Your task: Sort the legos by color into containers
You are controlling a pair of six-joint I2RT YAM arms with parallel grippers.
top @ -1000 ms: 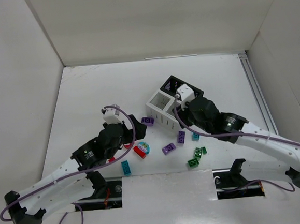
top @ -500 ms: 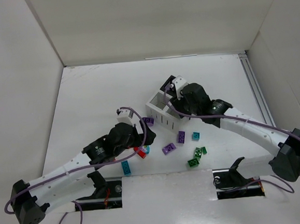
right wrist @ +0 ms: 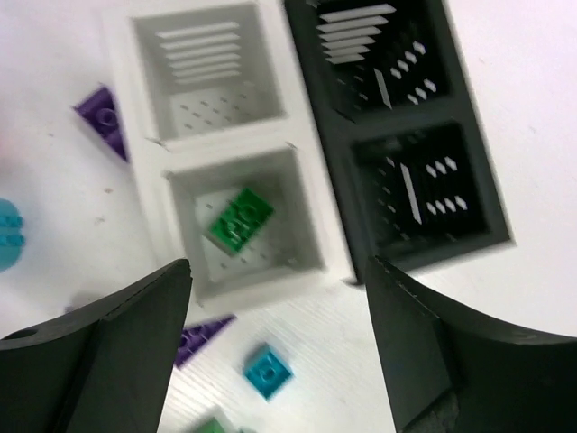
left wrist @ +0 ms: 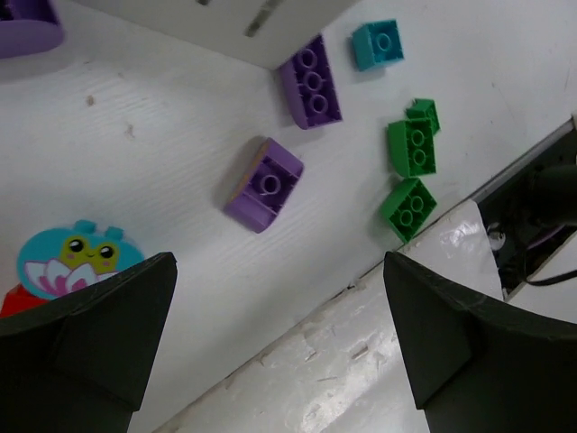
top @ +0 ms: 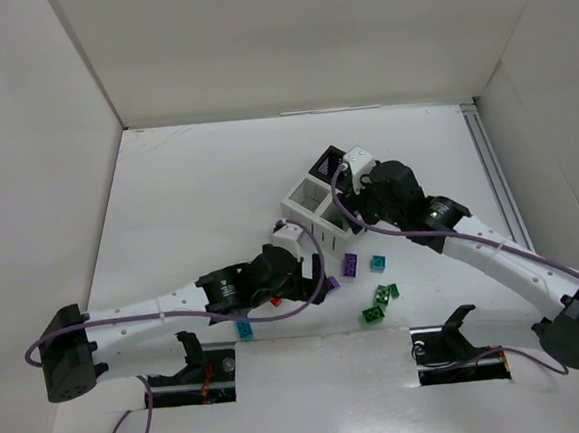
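Note:
The containers (top: 314, 203) are two white and two black bins in a block. In the right wrist view a green lego (right wrist: 239, 219) lies in the nearer white bin (right wrist: 302, 271); the other white bin (right wrist: 207, 81) and both black bins (right wrist: 424, 189) look empty. My right gripper (right wrist: 278, 266) hangs open and empty above the block, as the top view shows (top: 345, 210). My left gripper (left wrist: 279, 271) is open and empty well above the table, near a purple lego (left wrist: 264, 184). Beyond it lie a longer purple lego (left wrist: 311, 81), a teal lego (left wrist: 377, 43) and green legos (left wrist: 413, 144).
A lotus-print teal piece (left wrist: 77, 257) and a red lego (left wrist: 13, 298) lie by my left finger. In the top view a teal lego (top: 244, 328) sits near the front edge and green legos (top: 381, 295) lie to the right. Cardboard walls enclose the table.
My left arm has reached right, from the red and lotus pieces towards the purple lego. My right gripper has shifted over the bins, and a green lego now shows in the nearer white bin.

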